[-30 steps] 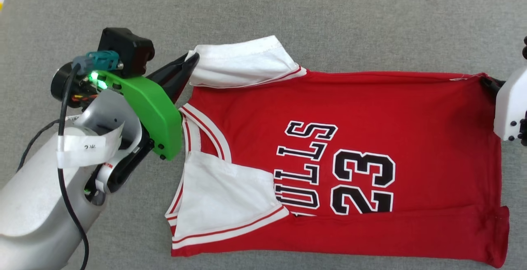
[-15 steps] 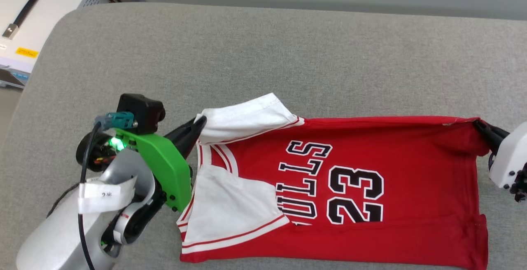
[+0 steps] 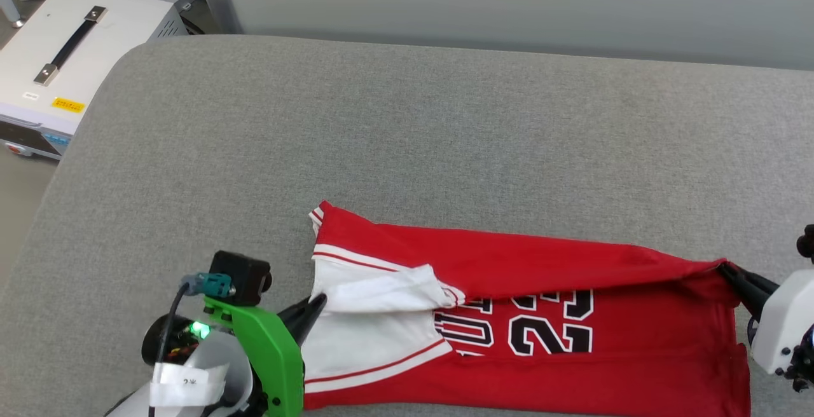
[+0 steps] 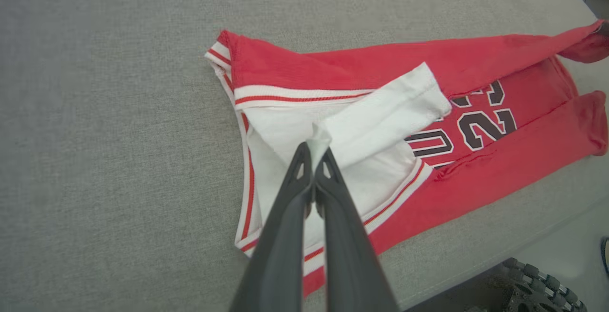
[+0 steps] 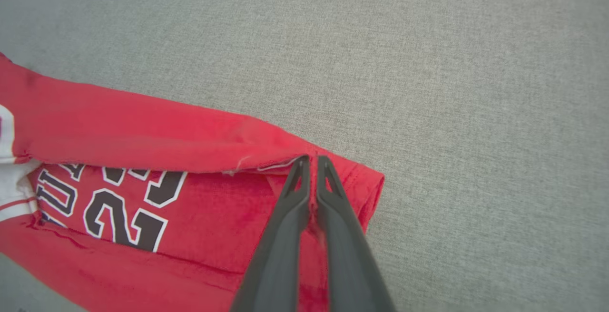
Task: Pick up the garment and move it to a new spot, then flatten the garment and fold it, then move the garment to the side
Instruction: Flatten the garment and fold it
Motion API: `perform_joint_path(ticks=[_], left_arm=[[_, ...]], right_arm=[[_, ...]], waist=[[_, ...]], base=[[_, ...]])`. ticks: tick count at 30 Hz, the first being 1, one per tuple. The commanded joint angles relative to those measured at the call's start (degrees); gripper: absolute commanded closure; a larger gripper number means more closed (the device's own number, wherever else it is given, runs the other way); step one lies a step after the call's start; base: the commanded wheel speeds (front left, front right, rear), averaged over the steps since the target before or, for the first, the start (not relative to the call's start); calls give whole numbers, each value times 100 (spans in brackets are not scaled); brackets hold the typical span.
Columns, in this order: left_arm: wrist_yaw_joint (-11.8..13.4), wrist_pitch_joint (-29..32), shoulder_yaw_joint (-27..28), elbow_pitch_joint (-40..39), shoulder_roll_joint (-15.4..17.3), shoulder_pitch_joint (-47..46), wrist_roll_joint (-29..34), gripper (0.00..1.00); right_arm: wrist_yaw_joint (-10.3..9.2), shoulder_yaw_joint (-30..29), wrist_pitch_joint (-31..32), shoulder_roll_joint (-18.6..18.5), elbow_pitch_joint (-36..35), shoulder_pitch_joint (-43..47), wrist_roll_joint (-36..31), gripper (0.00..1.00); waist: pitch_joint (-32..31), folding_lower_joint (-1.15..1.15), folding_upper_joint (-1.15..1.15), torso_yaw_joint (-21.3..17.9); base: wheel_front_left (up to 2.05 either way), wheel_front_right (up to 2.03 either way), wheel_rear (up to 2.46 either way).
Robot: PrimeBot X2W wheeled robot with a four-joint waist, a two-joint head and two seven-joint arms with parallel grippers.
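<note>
The garment (image 3: 636, 360), a red basketball-style T-shirt with white short sleeves and black "23" lettering, lies along the near edge of the grey fabric-covered table (image 3: 445, 150). Its far long edge is doubled over toward that near edge and hides the top of the print. The left gripper (image 4: 314, 149) is pinched tight on a white sleeve tip toward the table's left. The right gripper (image 5: 311, 162), equally closed, clamps the red hem corner toward the table's right.

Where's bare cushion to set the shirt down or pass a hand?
Free: the wide cushion band between the shirt and the far edge, plus the corner left of it, by the white box. Crowded: the near edge, with left gripper and right gripper shut on the shirt.
</note>
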Motion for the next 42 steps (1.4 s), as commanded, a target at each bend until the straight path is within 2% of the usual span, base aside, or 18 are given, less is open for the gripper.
perform_joint_path(ticks=[1, 8, 14, 19, 20, 21, 22, 23, 29, 34, 38, 42], left_arm=[[33, 16, -42, 56, 36, 132, -34, 100], [69, 1, -147, 394, -50, 342, -107, 100], [-62, 57, -308, 739, -185, 330, -135, 100], [-152, 106, -417, 1063, -277, 222, -91, 100], [-171, 127, -448, 1111, -302, 206, -86, 90], [-182, 137, -470, 1152, -329, 192, -82, 74], [-191, 123, -486, 1203, -362, 172, -68, 17], [-185, 94, -491, 1264, -390, 151, -46, 0], [-179, -17, -500, 1476, -460, 83, 20, 0], [-48, -428, -248, 1320, -462, 79, 26, 0], [129, -863, -14, 1119, -470, 43, 140, 0], [183, -1144, 79, 1027, -533, 48, 190, 0]], right_arm=[[-3, 83, -14, -83, -80, 137, 79, 100], [-3, 546, 60, -477, -302, 354, 136, 100], [-3, 974, 157, -828, -252, 385, 106, 100], [-3, 1240, 101, -947, -137, 322, 33, 100], [-3, 1277, 91, -942, -107, 307, 39, 100], [-3, 1312, 99, -929, -72, 292, 63, 100], [-3, 1347, 104, -911, -35, 271, 83, 72], [-3, 1372, 97, -886, -1, 248, 104, 0], [-3, 1570, 106, -881, 16, 164, 266, 0], [-3, 1402, 205, -979, -85, 210, 497, 0], [-3, 1054, 452, -950, -183, 302, 603, 0], [-3, 463, 816, -720, -154, 427, 677, 0]], waist=[[-7, 0, 0, 8], [62, 0, 0, -9], [135, 0, 0, -2], [172, 0, 0, 0], [174, 0, 0, -1], [179, 0, 0, -4], [187, 0, 0, -7], [189, 0, 0, -10], [85, 0, 0, -24], [-115, 0, 0, -76], [-189, 0, 0, -124], [-224, 0, 0, -156]], base=[[0, 0, 0], [0, 0, 0], [0, 0, 0], [0, 0, 0], [0, 0, 0], [0, 0, 0], [0, 0, 0], [0, 0, 0], [0, 0, 0], [0, 0, 0], [0, 0, 0], [0, 0, 0]])
